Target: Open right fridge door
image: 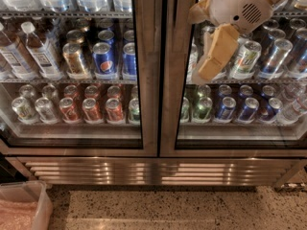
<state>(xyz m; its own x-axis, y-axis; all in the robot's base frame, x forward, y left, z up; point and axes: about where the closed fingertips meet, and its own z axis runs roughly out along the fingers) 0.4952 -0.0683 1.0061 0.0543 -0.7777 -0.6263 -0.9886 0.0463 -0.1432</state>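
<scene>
The right fridge door (176,104) is a tall glass pane in a brushed steel frame. It stands closed, flush with the left door (147,104) at the centre seam. Green-and-white cans (245,57) and blue cans (249,108) show through its glass. My gripper (206,71) hangs from the white arm (242,6) at the upper right. It is in front of the right door's glass, just right of that door's left frame edge. No handle shows in this view.
The left door shows Pepsi cans (103,59), red cans (91,110) and bottles (41,49). A steel grille (158,171) runs under both doors. A translucent plastic bin (26,205) sits on the speckled floor (168,210) at the bottom left.
</scene>
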